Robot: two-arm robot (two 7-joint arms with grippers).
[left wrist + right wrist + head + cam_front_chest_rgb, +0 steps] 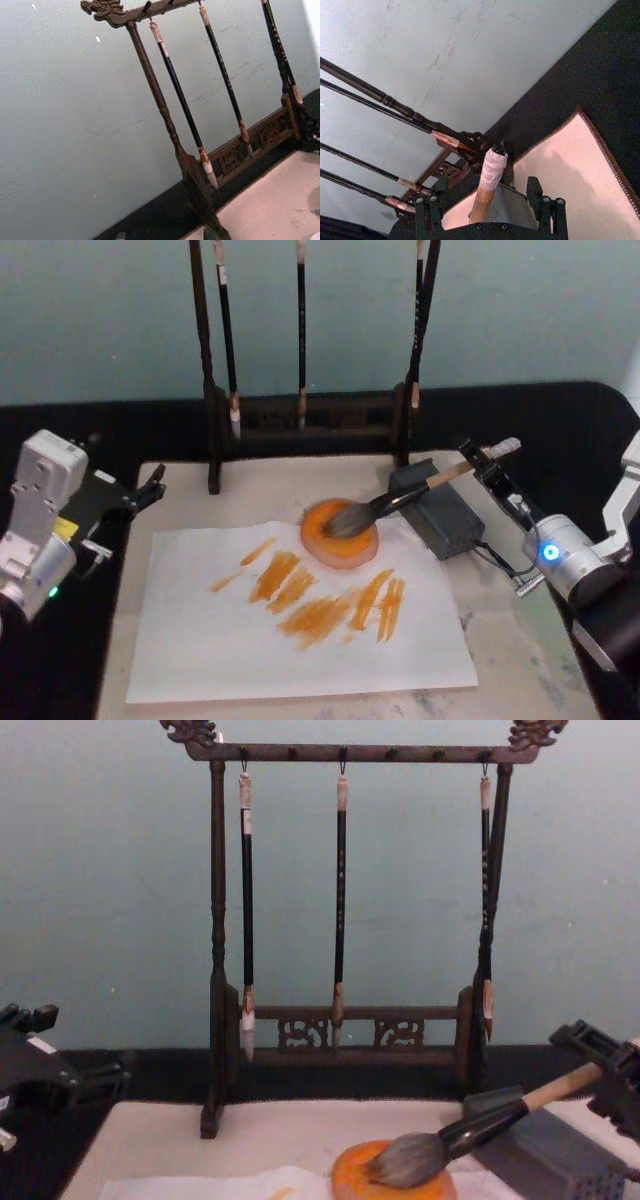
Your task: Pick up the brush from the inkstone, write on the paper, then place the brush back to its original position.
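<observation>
The brush (400, 502) lies slanted, its grey bristles resting in the round orange inkstone (322, 540) and its pale handle leaning over a grey block (440, 510). My right gripper (487, 465) is open, one finger on each side of the handle's whitish end (492, 167), with gaps on both sides. The chest view shows the bristles (405, 1160) on the inkstone (350, 1178). The white paper (300, 650) lies in front, marked with several orange strokes. My left gripper (148, 488) is parked open at the mat's left edge, holding nothing.
A dark wooden brush rack (300, 420) with three thin hanging brushes (340, 900) stands behind the inkstone. The cream mat (520, 640) lies under everything on a black tabletop. The grey block sits at the inkstone's right.
</observation>
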